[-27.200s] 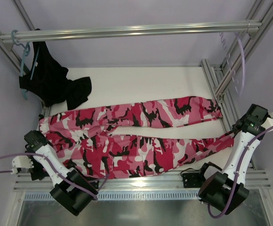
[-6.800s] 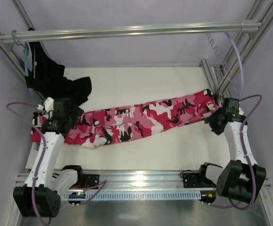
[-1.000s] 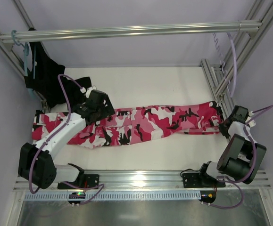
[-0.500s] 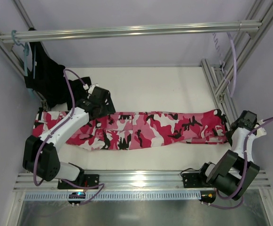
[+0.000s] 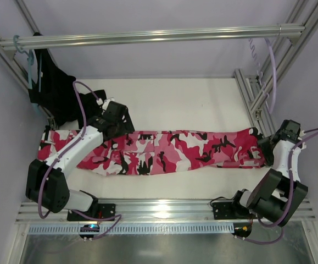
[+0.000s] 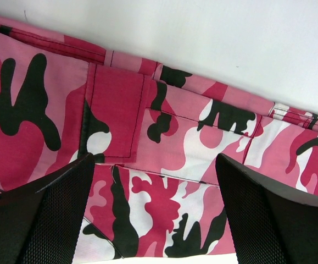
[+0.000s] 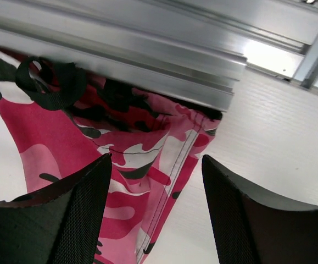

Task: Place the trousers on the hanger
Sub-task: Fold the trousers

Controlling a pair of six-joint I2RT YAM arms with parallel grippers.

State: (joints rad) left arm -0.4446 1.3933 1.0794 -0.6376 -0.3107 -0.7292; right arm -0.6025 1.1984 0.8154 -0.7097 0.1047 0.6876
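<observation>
The camouflage trousers [image 5: 169, 151] lie stretched flat across the desk [image 5: 175, 99], cuffs against the right frame rail [image 7: 148, 71]. The left gripper [image 6: 153, 187] hovers over a pocket, jaws wide apart. The right gripper [image 7: 156, 187] is over the cuffs, jaws apart and holding nothing. The hanger [image 5: 272, 60] hangs far right.

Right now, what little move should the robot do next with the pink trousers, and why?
Probably close the right claw on the cuffs at the far right. The trousers lie flat in one long strip on the table. The right claw and the left claw are both open and holding nothing, so adjusting the cuffs looks like the next step.
</observation>
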